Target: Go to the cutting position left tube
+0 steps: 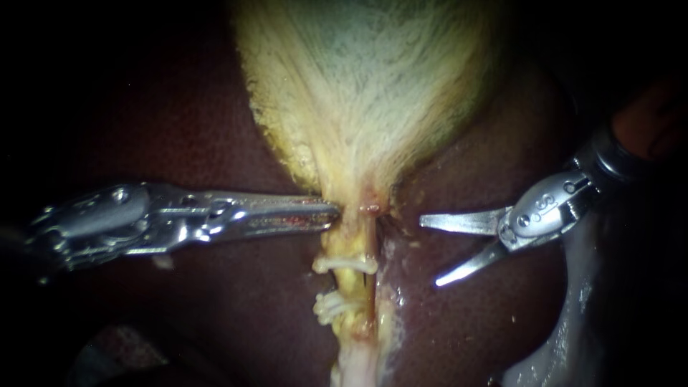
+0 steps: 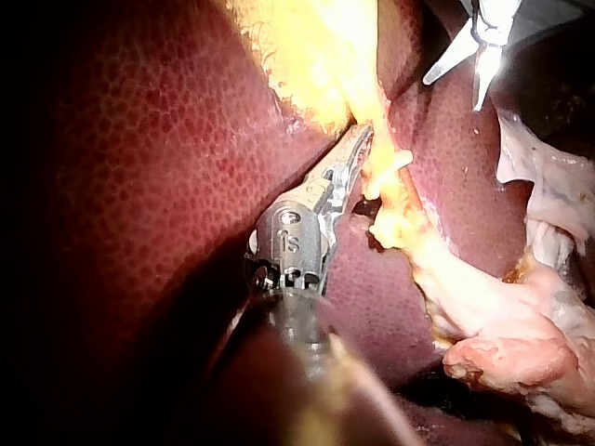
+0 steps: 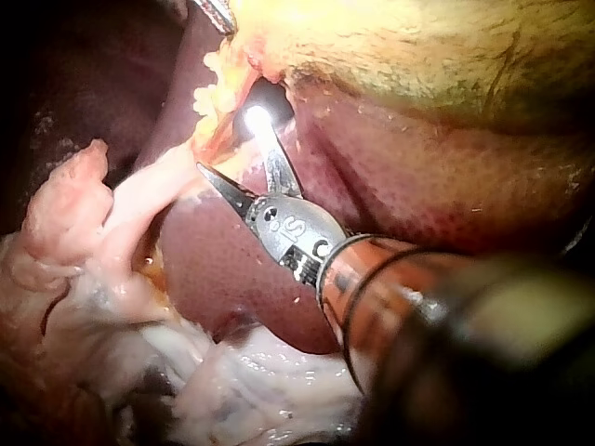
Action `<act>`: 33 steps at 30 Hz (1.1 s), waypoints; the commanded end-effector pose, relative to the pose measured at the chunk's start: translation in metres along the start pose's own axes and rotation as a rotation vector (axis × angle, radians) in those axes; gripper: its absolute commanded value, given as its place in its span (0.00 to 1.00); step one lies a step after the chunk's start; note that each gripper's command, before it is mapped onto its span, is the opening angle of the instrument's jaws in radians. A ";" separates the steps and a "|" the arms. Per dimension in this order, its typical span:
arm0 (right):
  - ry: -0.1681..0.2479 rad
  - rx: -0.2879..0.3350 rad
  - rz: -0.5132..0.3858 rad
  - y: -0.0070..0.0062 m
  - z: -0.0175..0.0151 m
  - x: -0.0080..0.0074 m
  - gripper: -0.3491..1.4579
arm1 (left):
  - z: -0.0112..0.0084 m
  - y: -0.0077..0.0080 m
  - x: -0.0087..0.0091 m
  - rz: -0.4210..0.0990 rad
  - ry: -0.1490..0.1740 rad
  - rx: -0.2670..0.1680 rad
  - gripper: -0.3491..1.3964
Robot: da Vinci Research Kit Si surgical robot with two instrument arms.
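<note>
White clips on tube, liver around

Close endoscope, two near wrist cameras, all toward one tube

Left instrument lies level, jaws clamped on gallbladder neck; right instrument enters from upper right, jaws spread wide.
</note>
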 end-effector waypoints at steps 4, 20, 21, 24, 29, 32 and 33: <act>0.000 0.000 0.000 0.0000 0.0000 0.0000 0.99 | 0.0000 0.0000 0.0000 0.000 0.000 0.000 0.00; 0.003 0.004 0.000 -0.0006 0.0008 0.0005 0.99 | -0.0024 0.0003 -0.0002 -0.001 -0.002 -0.003 0.00; 0.004 0.005 0.000 -0.0007 0.0010 0.0006 0.99 | -0.0028 0.0004 -0.0002 -0.001 -0.002 -0.004 0.00; 0.009 0.015 -0.001 -0.0009 0.0019 0.0008 0.99 | -0.0037 0.0007 -0.0003 -0.002 -0.007 -0.014 0.00; 0.020 0.032 0.040 -0.0019 0.0039 0.0008 0.99 | -0.0046 0.0011 -0.0007 -0.006 -0.018 -0.036 0.00; 0.026 0.043 0.101 -0.0025 0.0052 0.0007 0.99 | -0.0049 0.0012 -0.0008 -0.008 -0.021 -0.040 0.00; 0.028 0.048 0.111 -0.0027 0.0056 0.0007 0.99 | -0.0050 0.0012 -0.0008 -0.008 -0.022 -0.043 0.00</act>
